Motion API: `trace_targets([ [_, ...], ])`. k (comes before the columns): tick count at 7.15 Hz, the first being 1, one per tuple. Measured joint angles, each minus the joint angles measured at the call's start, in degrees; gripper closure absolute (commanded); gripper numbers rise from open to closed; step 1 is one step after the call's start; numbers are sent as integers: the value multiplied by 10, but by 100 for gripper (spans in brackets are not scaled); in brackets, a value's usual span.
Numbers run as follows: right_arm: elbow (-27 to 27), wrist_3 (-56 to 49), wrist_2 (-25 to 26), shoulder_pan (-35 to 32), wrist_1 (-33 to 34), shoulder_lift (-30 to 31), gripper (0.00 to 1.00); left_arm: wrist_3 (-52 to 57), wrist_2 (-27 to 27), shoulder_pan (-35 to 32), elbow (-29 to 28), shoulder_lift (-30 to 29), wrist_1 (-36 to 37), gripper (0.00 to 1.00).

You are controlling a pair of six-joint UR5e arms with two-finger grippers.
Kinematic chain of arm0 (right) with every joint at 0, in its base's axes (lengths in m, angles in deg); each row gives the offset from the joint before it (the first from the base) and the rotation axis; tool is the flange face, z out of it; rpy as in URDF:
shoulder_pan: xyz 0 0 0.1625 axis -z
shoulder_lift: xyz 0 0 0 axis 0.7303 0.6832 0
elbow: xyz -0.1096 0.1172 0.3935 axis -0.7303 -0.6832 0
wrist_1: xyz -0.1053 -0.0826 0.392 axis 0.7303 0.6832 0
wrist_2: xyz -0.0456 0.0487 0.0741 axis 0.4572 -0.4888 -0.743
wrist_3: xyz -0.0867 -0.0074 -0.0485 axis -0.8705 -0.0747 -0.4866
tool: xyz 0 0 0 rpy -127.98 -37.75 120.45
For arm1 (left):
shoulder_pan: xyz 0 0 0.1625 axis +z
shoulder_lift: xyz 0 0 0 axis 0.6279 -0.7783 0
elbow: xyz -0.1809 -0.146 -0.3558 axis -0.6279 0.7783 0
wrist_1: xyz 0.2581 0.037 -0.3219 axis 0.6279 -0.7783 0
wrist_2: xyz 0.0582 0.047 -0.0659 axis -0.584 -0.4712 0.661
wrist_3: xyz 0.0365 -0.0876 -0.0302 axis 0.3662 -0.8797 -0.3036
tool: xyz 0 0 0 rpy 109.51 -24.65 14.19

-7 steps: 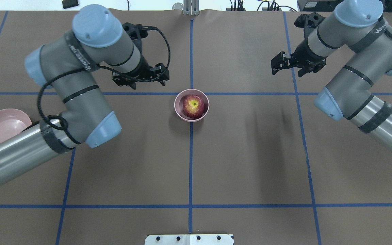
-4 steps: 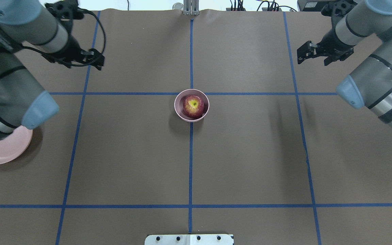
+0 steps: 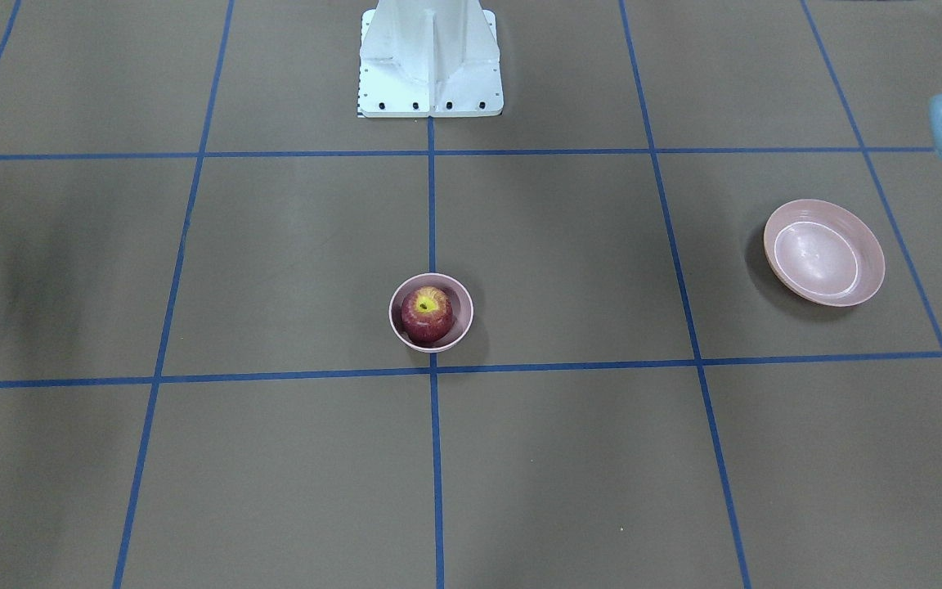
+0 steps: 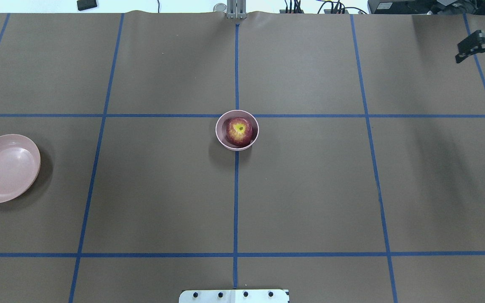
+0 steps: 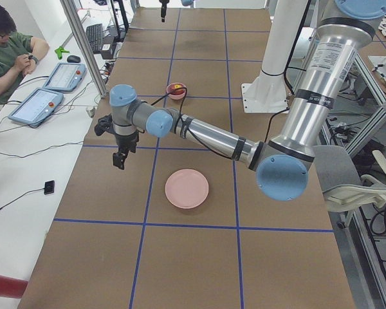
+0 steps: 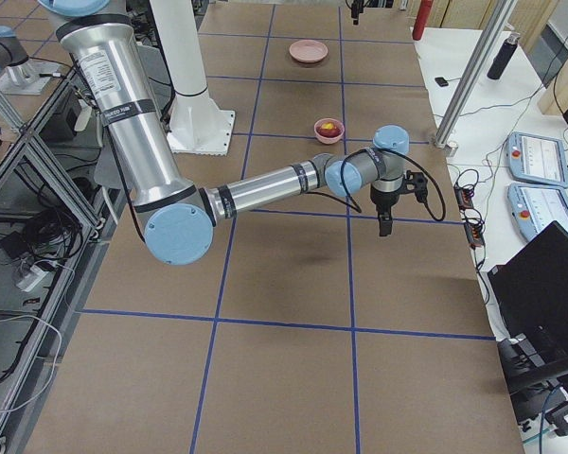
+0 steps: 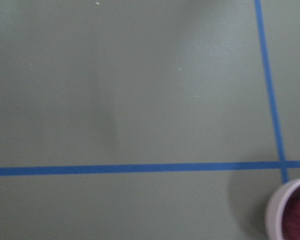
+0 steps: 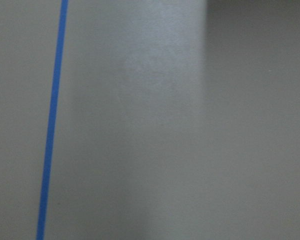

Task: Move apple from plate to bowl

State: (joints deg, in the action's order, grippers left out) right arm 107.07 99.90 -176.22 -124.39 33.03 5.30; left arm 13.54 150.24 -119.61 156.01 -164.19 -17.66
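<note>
The dark red apple [image 4: 238,131] with a yellow-green patch at its stem sits inside the small deep pink bowl [image 4: 221,139] at the table's centre; both also show in the front view, apple [image 3: 427,314] and bowl [image 3: 459,325]. The wide shallow pink plate [image 4: 4,168] lies empty at the left edge. My right gripper [image 4: 477,52] hangs open and empty at the far right back corner, far from the bowl. My left gripper [image 5: 119,159] hangs over the table's far edge beyond the plate; it is open. The left wrist view catches the bowl's rim [image 7: 276,210].
The white robot base plate [image 4: 234,296] is at the near edge. A mast [image 4: 235,9] stands at the far edge's middle. Blue tape lines grid the brown table. An operator [image 5: 6,51] sits beyond the far side with tablets and cables.
Both arms have swung outward. The left arm has left the overhead view and uncovered the whole plate. The right gripper has moved to the far right corner. Apple and bowl have not moved.
</note>
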Motion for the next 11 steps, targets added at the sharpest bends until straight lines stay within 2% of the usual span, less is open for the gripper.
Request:
trace_targets([
  [2,-1,-62,-47,-71,9,57,0,16,25,-53,-41,37,-6,2],
  [5,5,-74,-72,-102,27,94,0,45,44,-89,-70,96,-15,2],
  [8,7,-90,-69,-116,48,119,0,59,76,-104,-59,123,-16,2],
  [11,7,-137,-66,-126,50,138,0,37,77,-102,-11,150,-7,2],
])
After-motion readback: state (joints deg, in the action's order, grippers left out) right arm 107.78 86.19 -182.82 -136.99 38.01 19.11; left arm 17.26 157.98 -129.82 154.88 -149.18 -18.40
